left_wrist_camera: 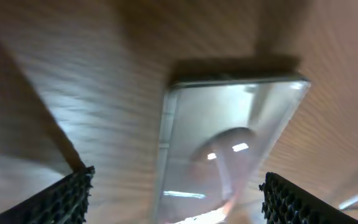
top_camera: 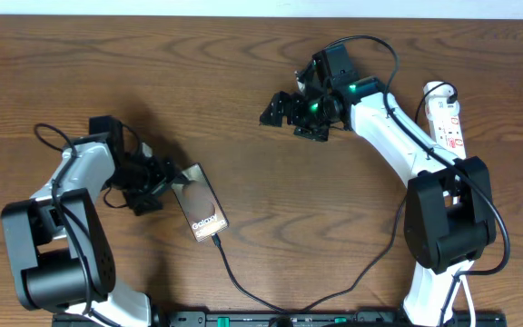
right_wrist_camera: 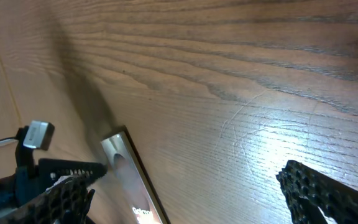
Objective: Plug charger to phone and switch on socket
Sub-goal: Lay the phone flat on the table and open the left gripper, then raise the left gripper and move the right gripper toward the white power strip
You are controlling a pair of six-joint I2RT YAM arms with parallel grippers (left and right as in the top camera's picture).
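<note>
Overhead view: socket (top_camera: 445, 113) lies right of my nearer right end effector (top_camera: 291, 120), fingers spread, empty; socket's long axis runs fore-aft.

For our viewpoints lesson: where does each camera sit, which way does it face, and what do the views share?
Overhead: fixed above the table, looking straight down; the left arm, right arm, phone and socket show.
Left wrist: on the left arm, looking down at the phone between its own fingertips.
Right wrist: on the right arm, looking low across the table at the phone; own fingertips show.
Shared: all three see the phone.
</note>
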